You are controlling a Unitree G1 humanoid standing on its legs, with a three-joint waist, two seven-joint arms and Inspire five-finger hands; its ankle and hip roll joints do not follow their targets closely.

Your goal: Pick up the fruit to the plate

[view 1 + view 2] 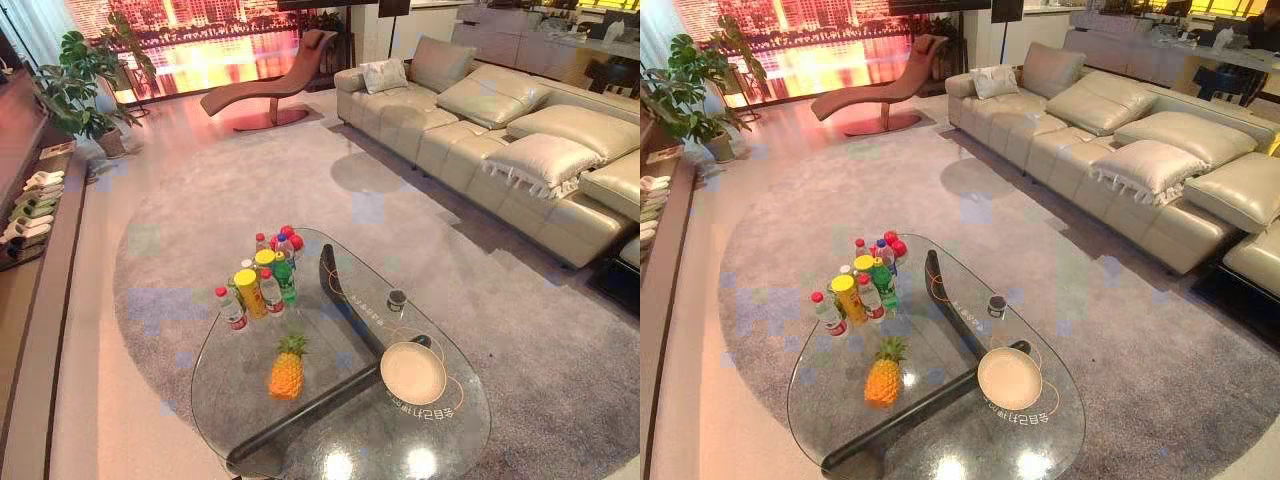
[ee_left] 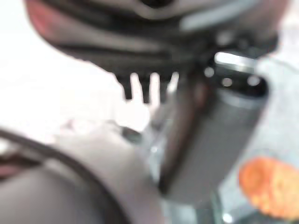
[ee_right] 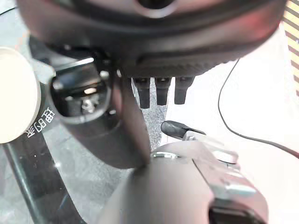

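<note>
Right hand [image 3: 161,93] fingers straight, empty; left hand [image 2: 140,46] open, empty. Approach step: pineapple [image 1: 287,368] lower centre, untouched; next reach, grasp, carry right to plate [image 1: 413,373].

One pineapple [image 1: 287,370], one plate [image 1: 413,372], perhaps seven bottles [image 1: 262,280]

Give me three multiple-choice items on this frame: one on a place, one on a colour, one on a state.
1. Where is the pineapple? A on the plate; B on the glass table, to the left of the plate; C on the floor.
2. What colour is the plate? A blue; B black; C cream.
3. What state is the plate in? A empty; B holding fruit; C upside down.
Answers: 1 B, it rests on the glass, apart from the plate. 2 C, its face shows pale cream. 3 A, nothing lies on it.
</note>
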